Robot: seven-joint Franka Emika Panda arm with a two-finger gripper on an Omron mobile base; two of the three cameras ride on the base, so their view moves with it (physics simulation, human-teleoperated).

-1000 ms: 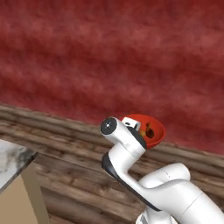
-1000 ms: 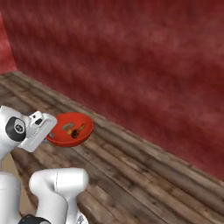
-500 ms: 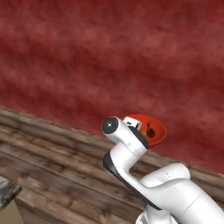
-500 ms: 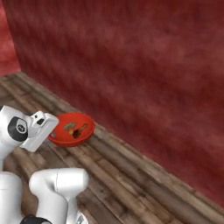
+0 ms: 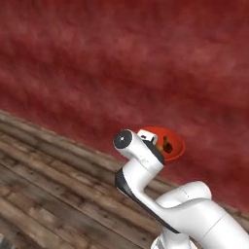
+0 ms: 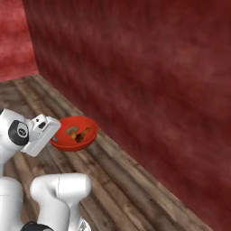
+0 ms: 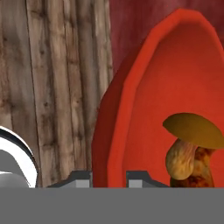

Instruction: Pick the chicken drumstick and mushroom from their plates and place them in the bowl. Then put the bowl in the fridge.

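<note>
Pinching the near rim of the bowl point(image 6: 74, 133), the gripper point(image 7: 109, 177) has its two fingers pressed together on the red wall, one outside and one inside, and carries the bowl in the air in front of the arm. The mushroom point(image 7: 192, 144) lies inside, tan cap over a pale stalk, with the browned chicken drumstick point(image 7: 199, 168) touching it from below in the hand view; both rest low against the bowl's inner slope.

The bowl looks rigid and glossy, so it will likely feel slick between the fingers. Held by one edge, its load hangs off to the far side and would tend to twist it in the grip. The mushroom looks light and the drumstick somewhat heavier; both are loose and could roll or slide out if the bowl tips. Keeping the rim hold level seems the safest way to carry it.

Below lies a floor point(image 5: 53, 189) of worn wooden planks, running up to a mottled dark red wall point(image 6: 149, 72) close ahead, with a corner at the left of the right base view.
</note>
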